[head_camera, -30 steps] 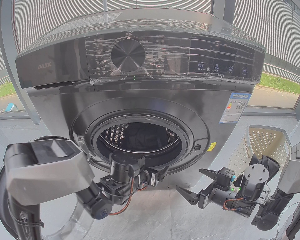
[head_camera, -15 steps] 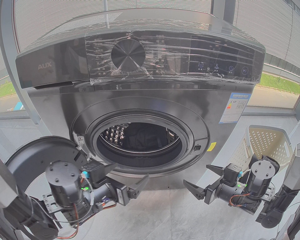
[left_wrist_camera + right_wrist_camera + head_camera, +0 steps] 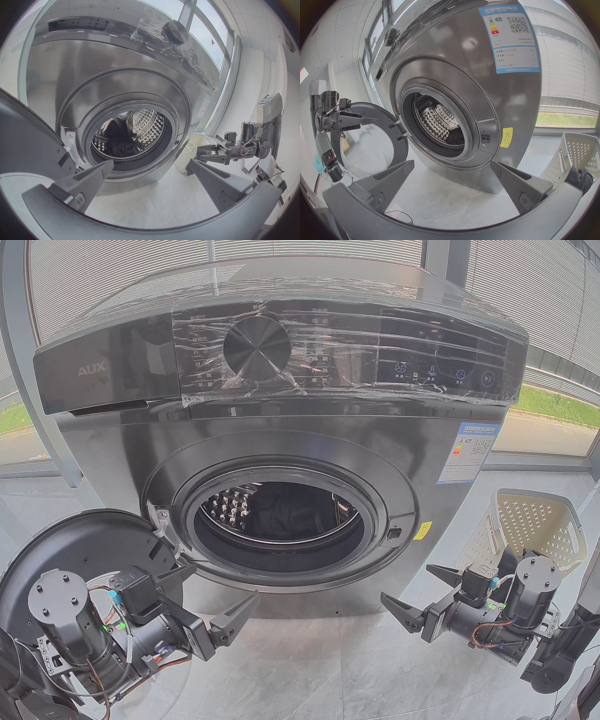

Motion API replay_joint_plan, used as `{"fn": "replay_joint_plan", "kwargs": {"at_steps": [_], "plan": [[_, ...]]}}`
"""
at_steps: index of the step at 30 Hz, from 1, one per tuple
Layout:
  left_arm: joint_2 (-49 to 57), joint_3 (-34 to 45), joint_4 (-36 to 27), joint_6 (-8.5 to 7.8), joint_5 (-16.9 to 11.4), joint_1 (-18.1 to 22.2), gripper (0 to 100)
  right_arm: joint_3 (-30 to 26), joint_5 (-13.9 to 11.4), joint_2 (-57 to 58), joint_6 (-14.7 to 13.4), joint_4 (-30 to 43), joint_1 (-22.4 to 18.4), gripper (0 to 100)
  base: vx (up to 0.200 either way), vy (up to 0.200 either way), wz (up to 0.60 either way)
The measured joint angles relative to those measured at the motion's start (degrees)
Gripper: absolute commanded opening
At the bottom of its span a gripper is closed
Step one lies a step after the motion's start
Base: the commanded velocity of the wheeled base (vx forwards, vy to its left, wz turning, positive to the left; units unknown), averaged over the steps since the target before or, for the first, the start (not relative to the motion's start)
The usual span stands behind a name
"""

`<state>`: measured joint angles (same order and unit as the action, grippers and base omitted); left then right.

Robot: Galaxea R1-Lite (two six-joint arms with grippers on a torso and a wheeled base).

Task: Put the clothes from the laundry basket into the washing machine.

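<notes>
My left gripper [image 3: 215, 587] hung wide open and empty before the washing machine [image 3: 281, 427], my right gripper [image 3: 410, 585] likewise spread and empty beside the laundry basket [image 3: 544, 515] holding a dark garment [image 3: 580, 178], with dark clothes [image 3: 284, 515] already in the drum [image 3: 228, 509].

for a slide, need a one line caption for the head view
Left gripper and right gripper, open and empty, before the open washing machine; dark clothes in its drum and the laundry basket.
</notes>
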<state>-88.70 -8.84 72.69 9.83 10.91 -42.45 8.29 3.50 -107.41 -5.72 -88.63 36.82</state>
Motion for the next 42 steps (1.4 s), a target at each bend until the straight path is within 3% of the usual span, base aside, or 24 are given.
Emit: {"fn": "replay_joint_plan", "kwargs": {"at_steps": [14, 21, 25, 32, 36, 42], "plan": [[5.52, 1.16, 0.41, -4.04, 0.15, 2.79, 100, 0.41, 0.20, 7.63, 0.83, 0.27, -2.47, 100, -0.200, 0.000, 0.00], [11.45, 4.90, -0.20, -6.61, 0.30, 4.33, 100, -4.68, 0.17, 12.85, 1.18, 0.39, -5.38, 100, -0.200, 0.000, 0.00], [15.03, 7.02, -1.19, -8.19, 0.26, 7.20, 100, -6.67, 1.18, 15.96, 1.26, 1.12, -7.24, 100, -0.200, 0.000, 0.00], [22.53, 7.80, -10.46, -8.70, -0.51, 11.52, 100, -7.25, 4.66, 22.77, 1.48, 9.63, -8.87, 100, 0.000, 0.000, 0.00], [27.95, 7.83, -17.71, -8.70, -0.57, 12.24, 100, -7.28, 6.99, 29.20, 1.58, 19.52, -8.92, 100, 0.000, 0.000, 0.00], [38.56, 7.85, -29.48, -8.57, -0.68, 12.58, 100, -7.30, 8.92, 40.88, 1.45, 25.37, -10.85, 100, 0.000, 0.000, 0.00]]}}
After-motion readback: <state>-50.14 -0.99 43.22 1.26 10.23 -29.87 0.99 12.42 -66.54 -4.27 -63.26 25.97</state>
